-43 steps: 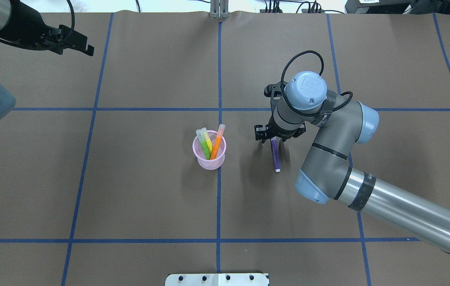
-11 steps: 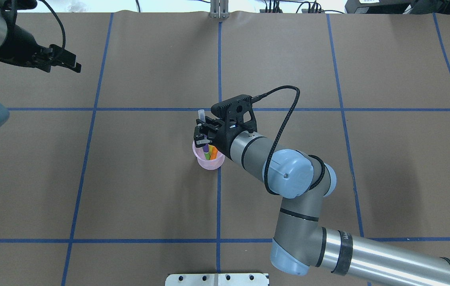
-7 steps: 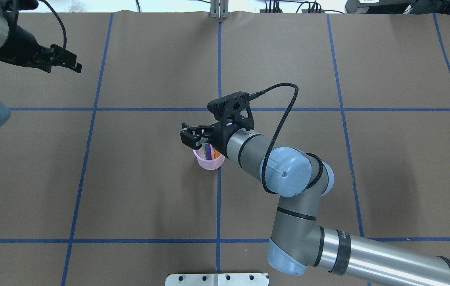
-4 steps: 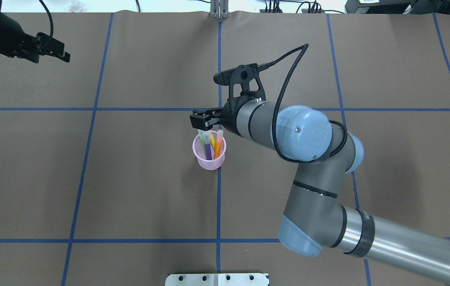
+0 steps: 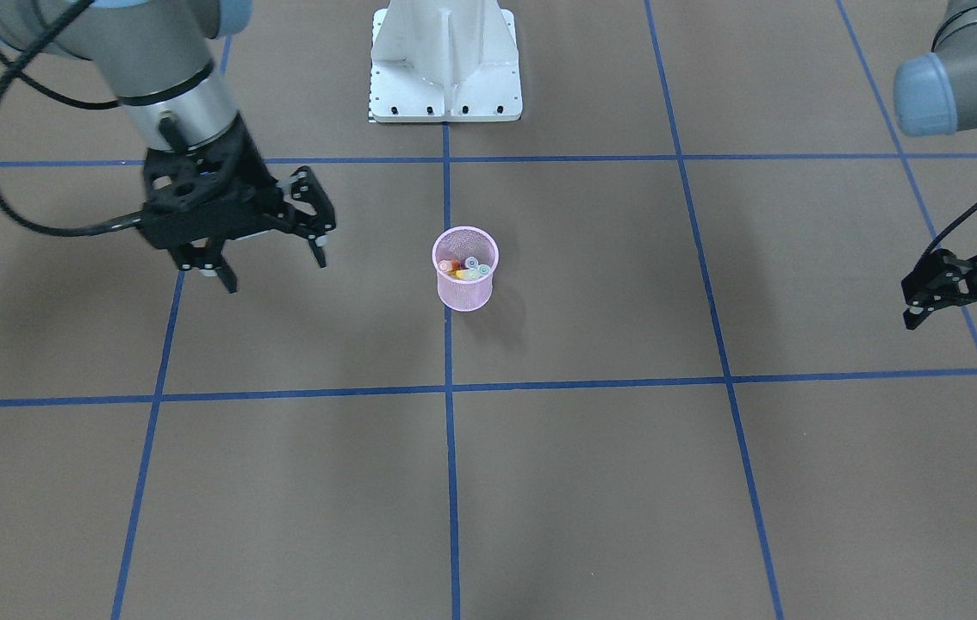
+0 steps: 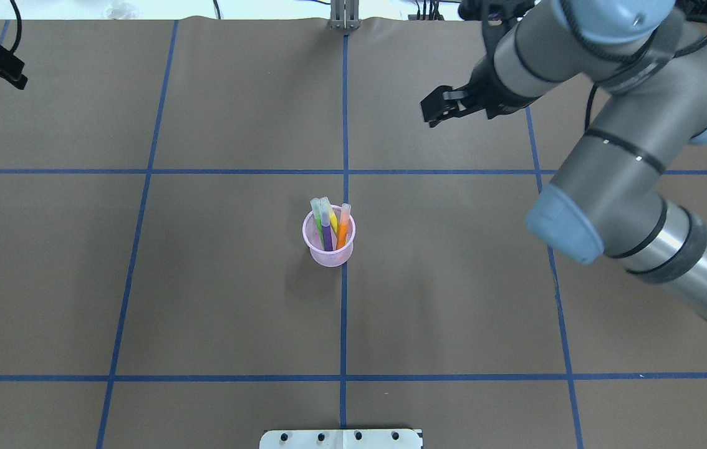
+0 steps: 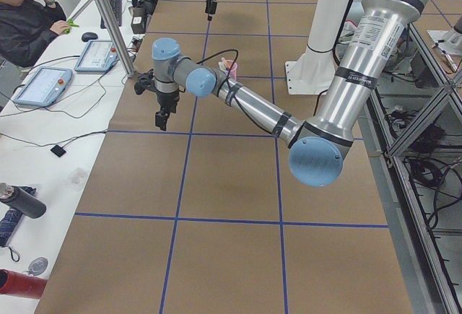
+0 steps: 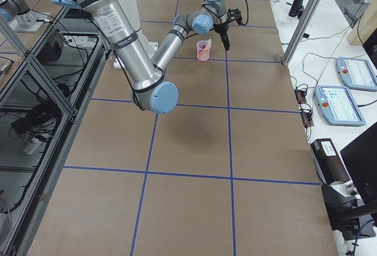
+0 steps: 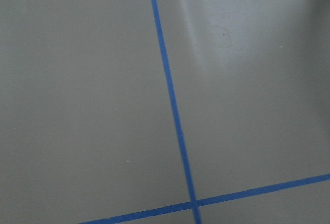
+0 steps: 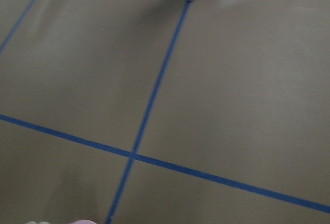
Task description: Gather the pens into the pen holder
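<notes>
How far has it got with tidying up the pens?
Looks finished: the purple pen, orange pen, green pen and yellow pen all stand in the round pink wire-mesh cup. Nothing in hand: right hand and left hand hang open, empty, apart from it. No loose pen shows, so nothing seems left.

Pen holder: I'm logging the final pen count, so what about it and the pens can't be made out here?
- Front-facing view: the pens in the pen holder show end-on, caps only; body colours unclear.
- Exterior left: holder partly hidden behind the left arm; pens unseen.
- Exterior right: pens too small to tell apart.
- Right wrist: only a blurred pink sliver at the bottom edge.
- Left wrist: holder out of frame.
</notes>
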